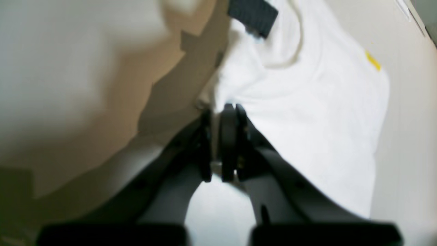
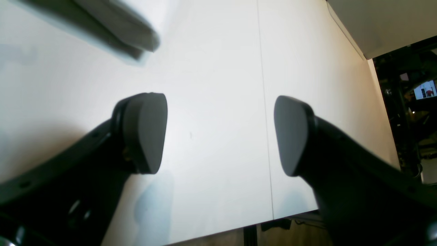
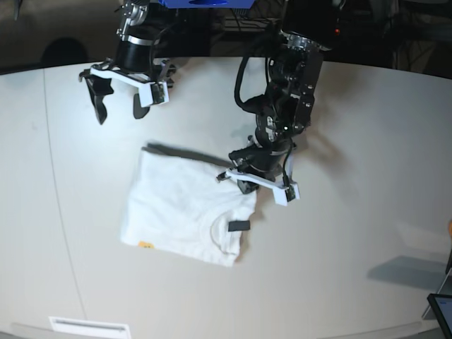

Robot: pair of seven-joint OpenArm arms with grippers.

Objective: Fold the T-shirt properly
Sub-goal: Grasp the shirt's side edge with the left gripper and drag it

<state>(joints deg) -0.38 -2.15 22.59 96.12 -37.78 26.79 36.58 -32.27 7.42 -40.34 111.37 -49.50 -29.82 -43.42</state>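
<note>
We see the T-shirt (image 3: 183,215) lying partly folded, plain white side up with a small black neck tag (image 3: 239,226), near the middle of the pale rounded tabletop (image 3: 353,212), a thin seam running across its left part. Our left gripper (image 3: 248,185) has its jaws pinched on the shirt's upper right edge, while our right gripper (image 3: 119,99) hangs above bare tabletop with its jaws wide and holding nothing. Beyond the far edge the room is dark and cluttered.

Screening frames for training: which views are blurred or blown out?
Left wrist: soft all over, T-shirt nearly blown out, left hand smeared. Right wrist: right hand sharp, table bright, blurred shape top left. Base: sharp, even light, soft shadows.
</note>
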